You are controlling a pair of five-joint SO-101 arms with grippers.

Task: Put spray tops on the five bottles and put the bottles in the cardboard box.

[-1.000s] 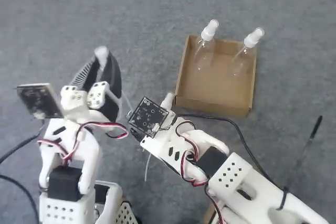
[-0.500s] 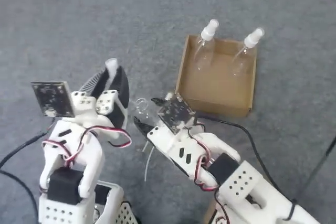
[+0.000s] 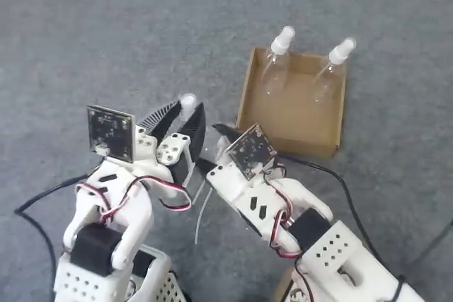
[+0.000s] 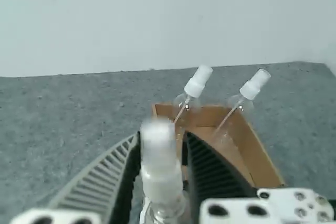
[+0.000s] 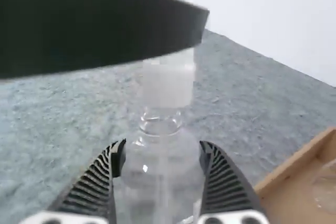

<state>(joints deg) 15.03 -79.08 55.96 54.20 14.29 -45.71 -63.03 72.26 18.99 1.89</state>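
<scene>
We hold the clear plastic bottle point(image 5: 157, 174) pinched between the fingers of the right gripper point(image 5: 161, 153) over the grey table's point(image 3: 106, 47) middle, to steady its neck while the fingers of the left gripper point(image 4: 163, 142) let go of the white spray top point(image 4: 157, 163) on it.

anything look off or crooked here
In the cardboard box, one bottle and the other bottle both lean on the far wall, tops past the rim. A thin white tube lies loose between the arms.
</scene>
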